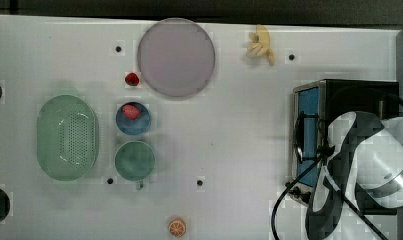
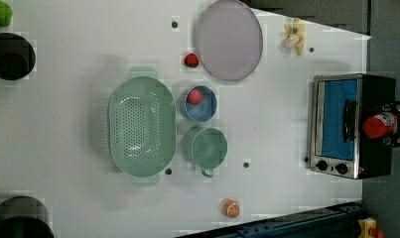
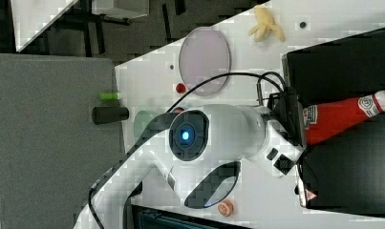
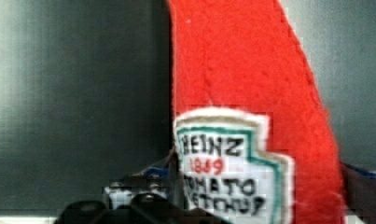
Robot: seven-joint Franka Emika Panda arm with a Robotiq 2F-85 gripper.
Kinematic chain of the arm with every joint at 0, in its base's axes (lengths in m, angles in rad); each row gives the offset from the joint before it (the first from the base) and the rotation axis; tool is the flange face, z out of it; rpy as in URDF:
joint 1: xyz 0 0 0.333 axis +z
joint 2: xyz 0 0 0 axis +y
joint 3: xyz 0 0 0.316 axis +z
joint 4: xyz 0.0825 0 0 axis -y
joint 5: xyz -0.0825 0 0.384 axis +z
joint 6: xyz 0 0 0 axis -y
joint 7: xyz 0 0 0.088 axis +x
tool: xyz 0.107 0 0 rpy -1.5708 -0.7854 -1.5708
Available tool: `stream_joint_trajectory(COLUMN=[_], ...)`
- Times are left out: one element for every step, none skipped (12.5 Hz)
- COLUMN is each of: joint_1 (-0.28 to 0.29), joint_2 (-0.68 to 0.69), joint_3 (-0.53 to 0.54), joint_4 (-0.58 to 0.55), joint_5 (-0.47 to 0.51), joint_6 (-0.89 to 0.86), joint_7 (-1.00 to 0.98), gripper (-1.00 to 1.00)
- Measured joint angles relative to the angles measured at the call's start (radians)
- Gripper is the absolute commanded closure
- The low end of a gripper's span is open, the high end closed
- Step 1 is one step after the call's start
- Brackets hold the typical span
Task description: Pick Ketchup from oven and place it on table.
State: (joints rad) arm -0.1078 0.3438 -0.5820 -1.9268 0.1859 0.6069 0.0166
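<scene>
The Ketchup (image 3: 343,117), a red bottle with a white cap, lies across the black top of the oven (image 3: 338,62); in the left view the Ketchup (image 2: 378,124) sits over the oven (image 2: 336,124) behind the bluish door. My gripper (image 3: 297,126) is at the bottle's labelled base end. In the wrist view the Ketchup (image 4: 251,93) sits between the dark fingers (image 4: 129,203), which are wide open, so my gripper (image 4: 241,200) is not shut on it. In the top view my arm (image 1: 359,165) covers the bottle over the oven (image 1: 309,100). The white table (image 1: 229,125) stretches to the top view's left.
On the table stand a round greyish plate (image 1: 175,56), a banana (image 1: 261,44), a strawberry (image 1: 132,79), a blue bowl (image 1: 133,120) with a red fruit, a green cup (image 1: 134,160), a green colander (image 1: 67,137) and an orange half (image 1: 177,227). A cable (image 1: 289,200) hangs by the oven.
</scene>
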Motion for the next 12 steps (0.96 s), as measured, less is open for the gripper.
stream_joint_trajectory(joint_1=[0.013, 0.017, 0.016, 0.014, 0.013, 0.008, 0.001, 0.001, 0.011, 0.022, 0.03, 0.04], joint_2=[-0.007, -0.011, -0.012, -0.017, -0.024, -0.027, -0.026, -0.023, -0.024, -0.027, -0.036, -0.052], joint_3=[-0.017, -0.024, -0.024, -0.025, -0.028, -0.029, -0.026, -0.028, -0.037, -0.043, -0.042, -0.039], joint_4=[-0.009, -0.012, -0.009, -0.005, -0.008, -0.007, 0.0, 0.015, 0.03, 0.062, 0.104, 0.14], joint_5=[0.021, 0.031, 0.02, 0.005, 0.012, 0.026, 0.01, -0.013, -0.026, -0.053, -0.08, -0.109], joint_6=[0.002, 0.003, 0.003, 0.009, 0.017, 0.013, -0.01, -0.036, -0.047, -0.095, -0.163, -0.212], joint_7=[0.006, 0.006, 0.006, 0.006, 0.006, 0.006, 0.006, 0.006, 0.006, 0.007, 0.008, 0.008], gripper=[-0.69, -0.43, -0.29, -0.29, -0.29, -0.29, -0.29, -0.29, -0.29, -0.29, -0.29, -0.29])
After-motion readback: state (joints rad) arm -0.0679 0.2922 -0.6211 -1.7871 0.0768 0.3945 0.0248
